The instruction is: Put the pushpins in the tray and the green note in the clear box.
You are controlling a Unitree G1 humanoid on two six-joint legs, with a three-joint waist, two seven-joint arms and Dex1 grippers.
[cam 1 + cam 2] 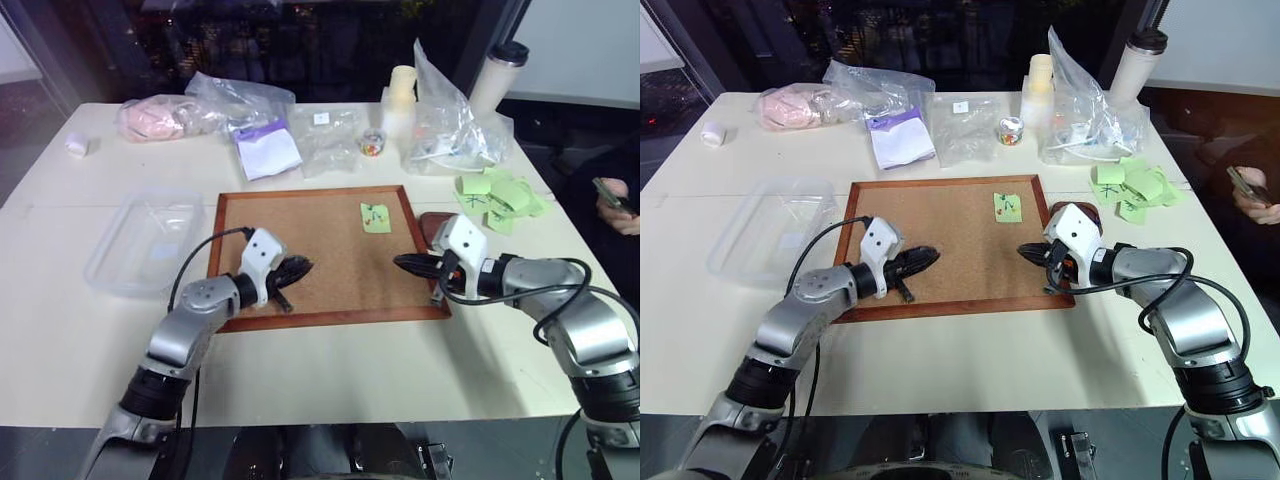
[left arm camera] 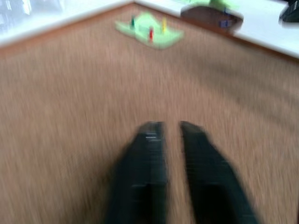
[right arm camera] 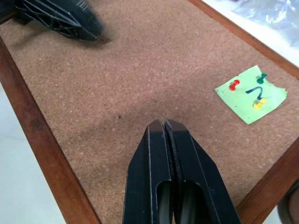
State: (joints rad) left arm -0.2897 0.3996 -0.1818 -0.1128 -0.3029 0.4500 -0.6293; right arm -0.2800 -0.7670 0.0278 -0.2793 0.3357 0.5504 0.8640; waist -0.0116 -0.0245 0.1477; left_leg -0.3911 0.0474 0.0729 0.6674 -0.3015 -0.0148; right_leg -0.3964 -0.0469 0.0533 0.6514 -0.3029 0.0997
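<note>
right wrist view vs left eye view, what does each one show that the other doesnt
Only the right wrist view resolves the three pushpins, red, green and yellow, stuck in the small square light-green paper note.

Only the left eye view takes in the shallow transparent plastic box, most of the small dark reddish-brown tray beyond the right gripper, the bunch of green notes and most of the clear plastic bags on the white table.

Both share the brown-framed cork board, the note pinned near its far right corner, and the left gripper over the cork.
</note>
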